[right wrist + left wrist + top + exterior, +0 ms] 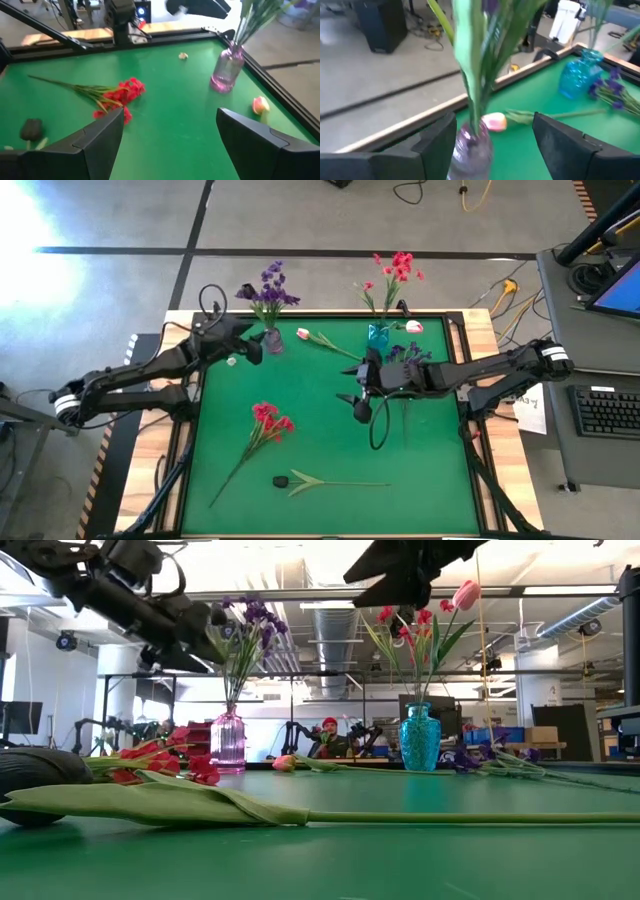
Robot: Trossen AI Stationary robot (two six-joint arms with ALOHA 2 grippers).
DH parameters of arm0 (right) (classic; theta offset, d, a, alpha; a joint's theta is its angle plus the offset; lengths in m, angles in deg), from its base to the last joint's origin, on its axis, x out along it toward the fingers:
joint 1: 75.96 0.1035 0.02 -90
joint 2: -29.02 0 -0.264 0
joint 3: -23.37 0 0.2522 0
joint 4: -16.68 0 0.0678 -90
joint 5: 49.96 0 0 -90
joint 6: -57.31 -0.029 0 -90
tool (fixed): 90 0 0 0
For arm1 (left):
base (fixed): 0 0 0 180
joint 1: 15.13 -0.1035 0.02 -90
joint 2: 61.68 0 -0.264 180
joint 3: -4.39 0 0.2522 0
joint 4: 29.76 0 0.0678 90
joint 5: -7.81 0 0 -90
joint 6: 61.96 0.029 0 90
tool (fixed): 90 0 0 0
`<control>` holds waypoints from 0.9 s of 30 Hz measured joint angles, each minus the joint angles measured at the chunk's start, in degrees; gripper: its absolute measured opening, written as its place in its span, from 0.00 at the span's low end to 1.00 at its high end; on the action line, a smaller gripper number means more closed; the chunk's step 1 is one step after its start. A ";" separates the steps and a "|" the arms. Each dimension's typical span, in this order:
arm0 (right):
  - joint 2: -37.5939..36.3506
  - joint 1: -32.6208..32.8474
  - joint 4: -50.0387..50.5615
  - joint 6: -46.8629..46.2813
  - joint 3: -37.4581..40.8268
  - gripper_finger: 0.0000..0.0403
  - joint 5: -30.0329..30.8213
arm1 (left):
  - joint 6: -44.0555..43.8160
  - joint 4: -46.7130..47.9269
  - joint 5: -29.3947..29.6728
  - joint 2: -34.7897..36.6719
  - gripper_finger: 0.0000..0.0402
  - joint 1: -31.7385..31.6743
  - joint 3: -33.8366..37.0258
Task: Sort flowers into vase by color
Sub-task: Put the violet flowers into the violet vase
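Observation:
A purple glass vase (pixel 272 340) at the table's far edge holds purple sprays (pixel 268 285). A blue vase (pixel 378 333) holds red sprays (pixel 398 270) and a pink tulip (pixel 466 592). A pink tulip (pixel 303 334), a purple spray (pixel 405 352), a red spray (pixel 270 420) and a dark tulip (pixel 282 480) lie flat on the green mat. My left gripper (pixel 495 130) is open, its fingers beside the purple vase and higher than its neck (pixel 470 145), touching nothing. My right gripper (pixel 358 398) is open and empty above the mat's middle, near the lying purple spray.
The green mat has a raised dark frame (pixel 330 318) around it. A small pale scrap (pixel 183 56) lies near the left arm. Cables and a desk with a keyboard (pixel 608 410) stand off the table's right. A person (pixel 330 735) sits far behind the table.

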 joint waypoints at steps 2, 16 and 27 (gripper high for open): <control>0.00 -0.16 1.60 -0.72 0.00 0.75 0.65 | -1.66 2.23 -0.18 0.87 0.62 1.37 0.00; 0.00 -3.73 34.09 -27.68 -0.20 0.69 2.36 | -9.86 7.78 -0.25 2.33 0.62 14.26 0.00; -0.07 -3.73 52.80 -43.81 1.57 0.79 -3.18 | -10.06 6.17 -0.20 1.97 0.62 18.49 0.00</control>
